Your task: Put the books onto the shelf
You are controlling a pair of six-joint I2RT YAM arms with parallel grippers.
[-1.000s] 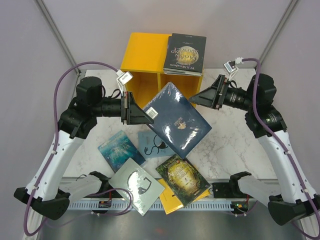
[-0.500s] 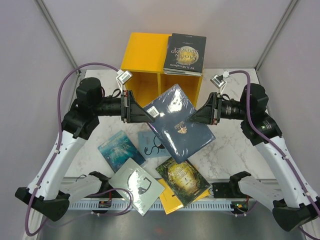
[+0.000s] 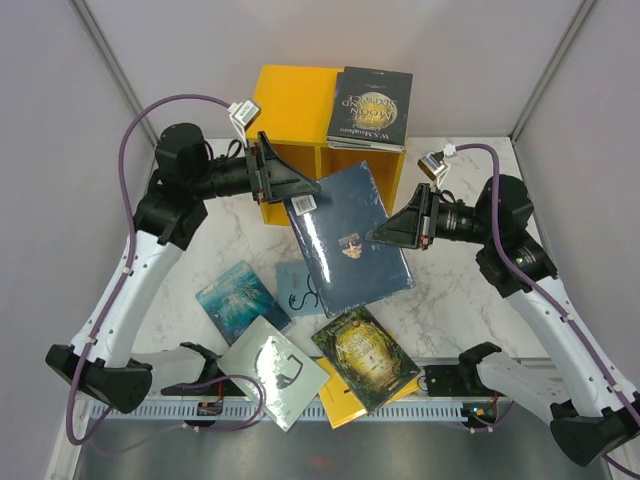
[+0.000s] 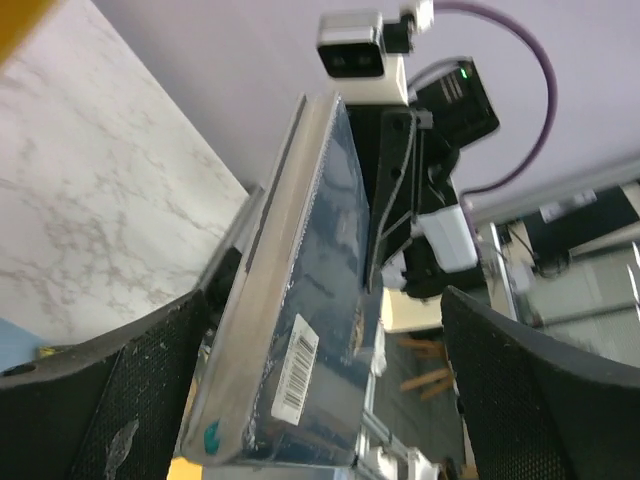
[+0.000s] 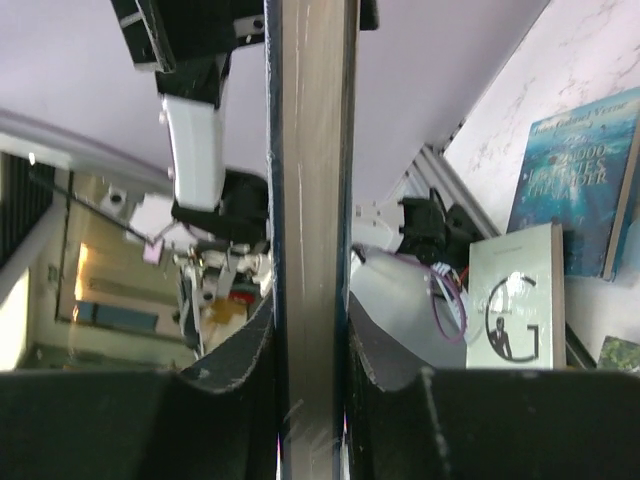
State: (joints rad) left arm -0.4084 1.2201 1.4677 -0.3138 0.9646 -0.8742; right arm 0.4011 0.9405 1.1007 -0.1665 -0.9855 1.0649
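Tabletop (image 3: 470, 300) of white marble carries the whole layout, and we find the yellow shelf (image 3: 285, 105) standing at its far edge, centred, its two compartments facing the arm bases. Next in size, the navy blue book (image 3: 340, 245) hangs in the air directly before the shelf, tilted, its upper edge overlapping the divider and most of the right compartment's mouth in the top view. We note that the right gripper (image 3: 383, 231) is pinching this book at its right edge; the right wrist view shows both fingers pressed flat against the covers. The left gripper (image 3: 285, 182) sits at the book's upper left corner, before the left compartment, with its fingers spread wide; in the left wrist view the barcoded corner lies between them, and we see a gap on the right side. The black book (image 3: 370, 105) with gold lettering lies flat on the shelf roof, over the right compartment, reaching the front lip. On the table near the bases, the pale grey book (image 3: 272, 372) lies to the left, with the dark green-gold book (image 3: 365, 358) just beside it on the right. The teal book (image 3: 238, 297) lies farther back on the left. The light blue book (image 3: 296, 285) lies just beside it, partly hidden under the raised book. The yellow book (image 3: 340, 406) shows only a corner from beneath the green-gold one.
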